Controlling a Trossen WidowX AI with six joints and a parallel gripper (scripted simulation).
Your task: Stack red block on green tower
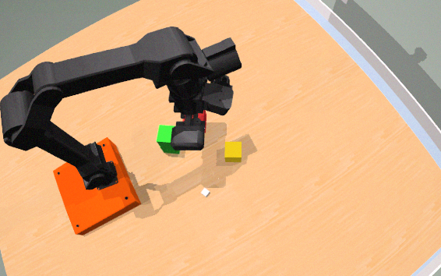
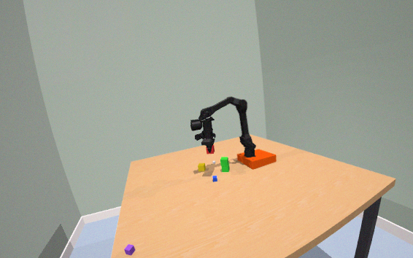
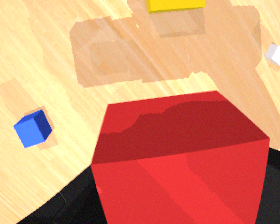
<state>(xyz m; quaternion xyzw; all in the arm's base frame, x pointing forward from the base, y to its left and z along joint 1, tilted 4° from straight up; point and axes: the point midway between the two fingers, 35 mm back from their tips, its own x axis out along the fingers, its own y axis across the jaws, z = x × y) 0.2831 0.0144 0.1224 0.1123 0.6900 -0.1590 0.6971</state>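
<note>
My gripper (image 1: 195,118) (image 2: 209,147) is shut on the red block (image 1: 202,115) (image 2: 212,149) (image 3: 180,176) and holds it in the air above the table. The red block fills the lower part of the wrist view. The green tower (image 1: 165,138) (image 2: 225,164) stands upright on the table. In the top view the gripper's body overlaps the tower's right side. In the exterior view the red block hangs higher than the tower's top and to its left.
A yellow block (image 1: 233,151) (image 2: 201,167) lies right of the tower in the top view. A small white cube (image 1: 205,192) (image 3: 277,54) and a small blue cube (image 2: 214,178) (image 3: 32,128) lie nearby. The orange arm base (image 1: 97,195) (image 2: 258,159) stands behind the tower. A purple cube (image 2: 129,249) sits near the table's edge.
</note>
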